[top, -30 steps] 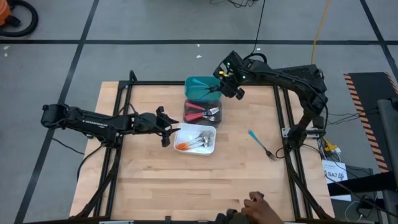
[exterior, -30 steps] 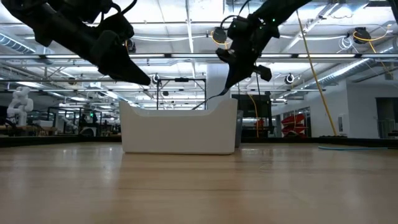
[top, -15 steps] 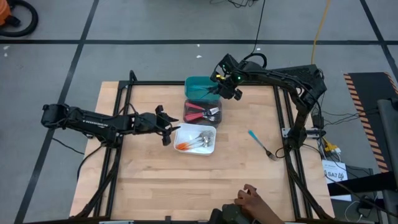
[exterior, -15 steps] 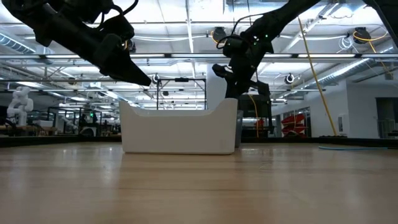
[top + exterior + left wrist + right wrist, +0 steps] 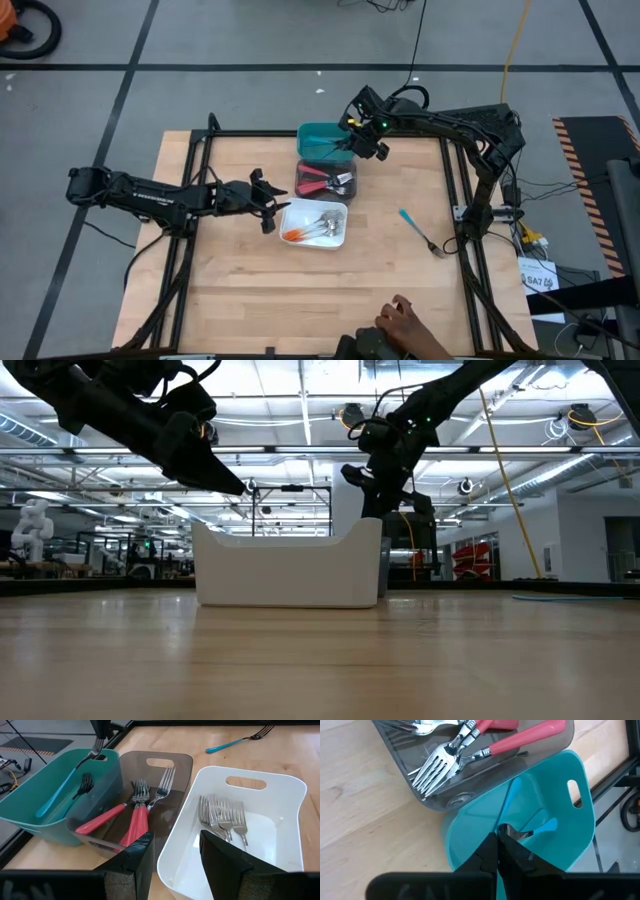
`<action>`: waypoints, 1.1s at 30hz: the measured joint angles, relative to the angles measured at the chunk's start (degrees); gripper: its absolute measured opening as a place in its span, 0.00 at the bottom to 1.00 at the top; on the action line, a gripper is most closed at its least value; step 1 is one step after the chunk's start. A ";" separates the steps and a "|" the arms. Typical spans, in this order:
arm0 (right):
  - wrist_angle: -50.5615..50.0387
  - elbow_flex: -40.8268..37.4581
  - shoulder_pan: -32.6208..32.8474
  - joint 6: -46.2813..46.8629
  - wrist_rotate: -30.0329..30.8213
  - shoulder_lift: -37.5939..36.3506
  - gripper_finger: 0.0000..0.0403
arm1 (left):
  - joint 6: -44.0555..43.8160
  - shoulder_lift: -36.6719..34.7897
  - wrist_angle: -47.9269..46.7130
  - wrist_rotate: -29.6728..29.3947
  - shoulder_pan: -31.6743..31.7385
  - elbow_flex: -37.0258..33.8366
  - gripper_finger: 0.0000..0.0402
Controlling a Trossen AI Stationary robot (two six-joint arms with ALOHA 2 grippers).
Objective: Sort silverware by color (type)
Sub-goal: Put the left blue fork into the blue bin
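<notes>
My right gripper (image 5: 352, 141) (image 5: 499, 831) is over the teal bin (image 5: 318, 134), shut on a blue-handled fork (image 5: 64, 786). Another fork (image 5: 85, 783) lies in that bin. The dark bin (image 5: 325, 181) holds red-handled forks (image 5: 131, 818). The white bin (image 5: 316, 226) holds orange-handled forks, whose silver heads (image 5: 221, 816) show in the left wrist view. One blue fork (image 5: 420, 231) lies loose on the table toward the right edge. My left gripper (image 5: 268, 209) (image 5: 175, 854) hovers open at the white bin's left rim. My right gripper pinches the blue fork between its two fingers at the metal head end (image 5: 511, 833). The fingers (image 5: 99, 734) come from above, pointing down. The fork hangs tilted below them, its blue handle (image 5: 52, 800) slanting down inside the teal bin.
The three bins stand touching in a row from the table's far edge toward its middle. A person's hand (image 5: 405, 328) is at the near edge. The table frame's black rails (image 5: 452, 180) run along the left and right sides. Bare wood (image 5: 260, 290) lies on the near half.
My right gripper has moved down and a little toward the table's left, over the teal bin, staying shut and lowering the blue fork into the bin. It has kept still for the last half second. The person's hand has shifted along the near edge.
</notes>
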 joint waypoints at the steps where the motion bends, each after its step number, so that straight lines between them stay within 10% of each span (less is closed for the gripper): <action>1: 0.01 0.00 0.00 -0.05 0.00 0.00 0.01 | 0.00 0.00 0.00 0.00 -0.02 0.00 0.39; 33: 2.21 -0.02 -0.07 8.47 0.13 0.06 0.01 | -0.31 0.00 0.04 0.00 -0.02 0.02 0.39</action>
